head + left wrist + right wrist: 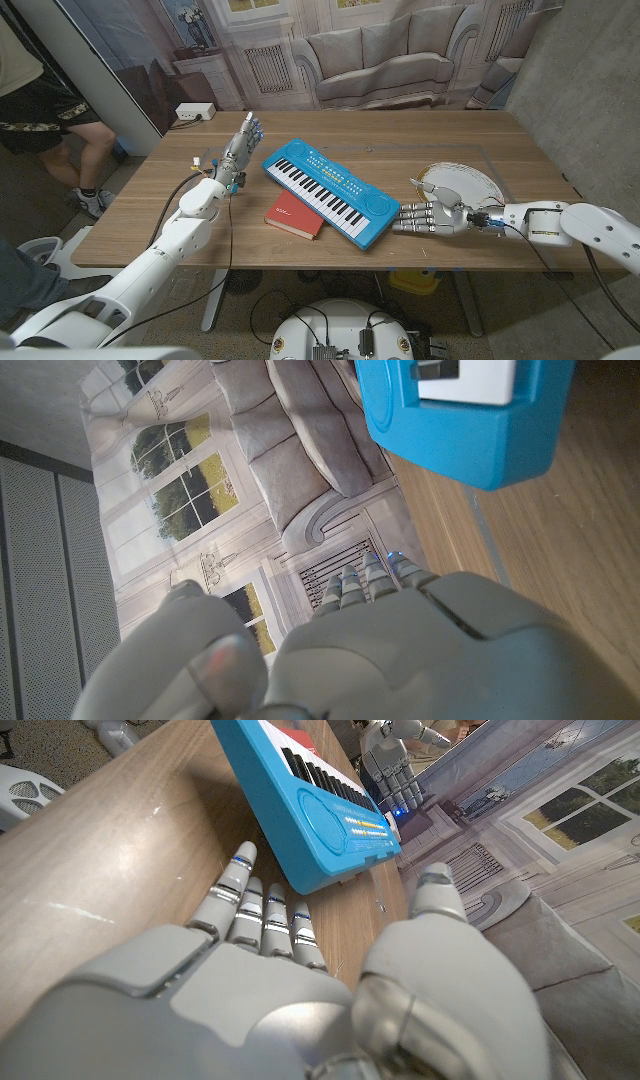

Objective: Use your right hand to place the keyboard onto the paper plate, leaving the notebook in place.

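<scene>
A blue toy keyboard (330, 190) lies slantwise at the table's middle, its near side overlapping a red notebook (295, 217). A white paper plate (462, 183) sits to the right of it. My right hand (430, 217) is held above the table between plate and keyboard, fingers stretched toward the keyboard's right end and holding nothing. In the right wrist view the fingertips (240, 855) stop just short of the blue casing (320, 820). My left hand (240, 145) stands raised left of the keyboard, fingers apart and empty. The left wrist view shows it (350, 650) beside a keyboard corner (460, 410).
A person (40, 100) stands beyond the table's left end. A white box (195, 111) sits behind the far left corner. Bare wood (520, 140) stretches behind the plate up to the grey wall on the right.
</scene>
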Motion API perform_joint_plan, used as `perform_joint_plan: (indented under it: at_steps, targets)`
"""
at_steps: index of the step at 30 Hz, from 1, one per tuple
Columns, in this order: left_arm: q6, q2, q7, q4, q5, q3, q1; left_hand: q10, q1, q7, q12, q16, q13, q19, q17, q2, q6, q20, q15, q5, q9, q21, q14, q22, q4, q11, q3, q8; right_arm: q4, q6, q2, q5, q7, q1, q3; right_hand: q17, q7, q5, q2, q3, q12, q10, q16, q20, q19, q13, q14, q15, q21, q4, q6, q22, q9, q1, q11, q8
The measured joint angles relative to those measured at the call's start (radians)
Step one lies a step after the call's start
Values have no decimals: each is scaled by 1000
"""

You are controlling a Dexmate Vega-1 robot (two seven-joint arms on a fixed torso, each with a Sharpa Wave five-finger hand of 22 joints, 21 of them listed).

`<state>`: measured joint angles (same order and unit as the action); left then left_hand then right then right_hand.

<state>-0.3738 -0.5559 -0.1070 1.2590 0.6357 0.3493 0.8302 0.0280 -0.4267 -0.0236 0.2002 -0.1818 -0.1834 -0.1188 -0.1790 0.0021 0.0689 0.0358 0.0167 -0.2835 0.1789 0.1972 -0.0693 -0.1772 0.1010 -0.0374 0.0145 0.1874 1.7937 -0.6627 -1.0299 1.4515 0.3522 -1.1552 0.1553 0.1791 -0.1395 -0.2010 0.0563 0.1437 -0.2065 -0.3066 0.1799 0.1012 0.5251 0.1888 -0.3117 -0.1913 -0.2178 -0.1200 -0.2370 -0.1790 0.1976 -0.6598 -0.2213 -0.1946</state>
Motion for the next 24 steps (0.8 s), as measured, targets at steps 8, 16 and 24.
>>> perform_joint_plan:
  at_steps: [8, 16, 24]
  targets:
    - [0, 0, -3, -6, 2, -1, 0, 0, 0, 0, 0, 0, 0, 0, 0, 0, 0, 0, 0, 0, 0, 0, 0, 0, -1, 0, 4, 0, -4, -21, 3, 25, -13, 10, 6, 0, -3, 0, -4, 0, 0, 0, 6, 0, 11, 0, -5, -5, 0, 0, 3, 0, 0, 4, 0, 0]
    - [0, 3, -6, -14, 4, -1, -1, 0, 0, 0, 0, 0, 0, 0, 0, 0, 0, 0, 0, 0, 0, 0, 0, 0, -1, 0, 4, 0, -15, -38, 10, 45, -23, 32, 21, 0, 1, 0, -4, -4, 0, 0, 6, 3, 15, 0, -9, -9, 0, 4, 7, 0, 0, 4, 0, 0]
    - [-2, 7, -9, -22, 4, -1, -6, 0, 0, 0, 0, 0, 0, 0, 0, 0, 0, 0, 0, 0, 0, 0, 0, 0, 1, 0, 6, 0, -24, -52, 16, 59, -29, 47, 32, 0, 0, 0, -4, -4, 0, 0, 6, 3, 15, 0, -9, -9, 0, 4, 7, 0, 0, 4, 0, 0]
